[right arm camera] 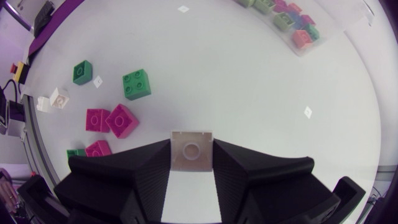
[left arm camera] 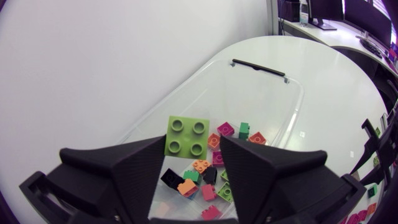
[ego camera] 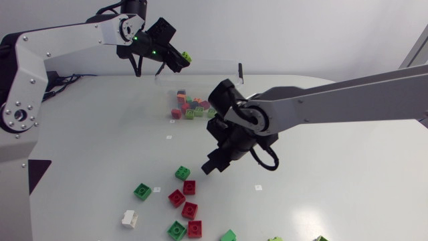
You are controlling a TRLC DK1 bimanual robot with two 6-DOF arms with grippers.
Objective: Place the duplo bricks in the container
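Left wrist view: my left tool [left arm camera: 193,148] clamps a lime-green four-stud plastic brick [left arm camera: 186,135] over the clear plastic container [left arm camera: 273,99], and in the right wrist view my right tool [right arm camera: 191,144] grips a white square brick [right arm camera: 191,152]. I should release well inside the walls.

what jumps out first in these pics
The left gripper holds a lime green brick right over the clear container, which has a pile of colourful bricks in it. The right gripper is shut on a white brick over the table, with red and green loose bricks scattered nearby.
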